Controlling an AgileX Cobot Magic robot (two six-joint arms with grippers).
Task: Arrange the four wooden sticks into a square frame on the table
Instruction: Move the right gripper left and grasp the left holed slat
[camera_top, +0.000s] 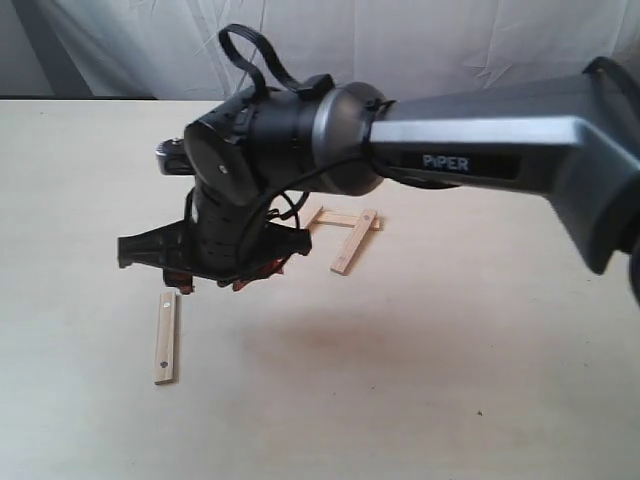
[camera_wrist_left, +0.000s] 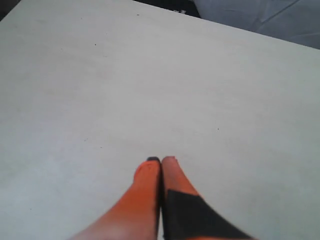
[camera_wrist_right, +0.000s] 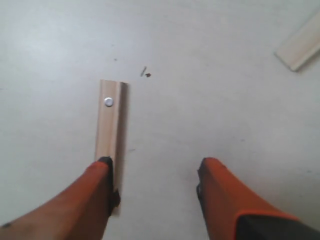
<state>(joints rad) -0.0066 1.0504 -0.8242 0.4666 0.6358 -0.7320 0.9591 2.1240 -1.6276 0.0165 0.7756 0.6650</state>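
Observation:
A wide wooden stick (camera_top: 166, 338) with a hole near each end lies alone on the table (camera_top: 420, 380). My right gripper (camera_top: 215, 283) hangs open just above its far end. In the right wrist view this stick (camera_wrist_right: 111, 120) runs under one orange fingertip (camera_wrist_right: 102, 167), and the right gripper (camera_wrist_right: 157, 162) holds nothing. Further back, a second holed stick (camera_top: 352, 243) and a narrow stick (camera_top: 336, 218) meet at a corner; the arm hides the rest there. My left gripper (camera_wrist_left: 161, 160) is shut and empty over bare table (camera_wrist_left: 150, 75).
The big black and grey right arm (camera_top: 450, 150) reaches across from the right and blocks the table's middle. One stick end (camera_wrist_right: 300, 47) shows at the edge of the right wrist view. Tiny dark specks (camera_wrist_right: 145, 73) lie near the lone stick.

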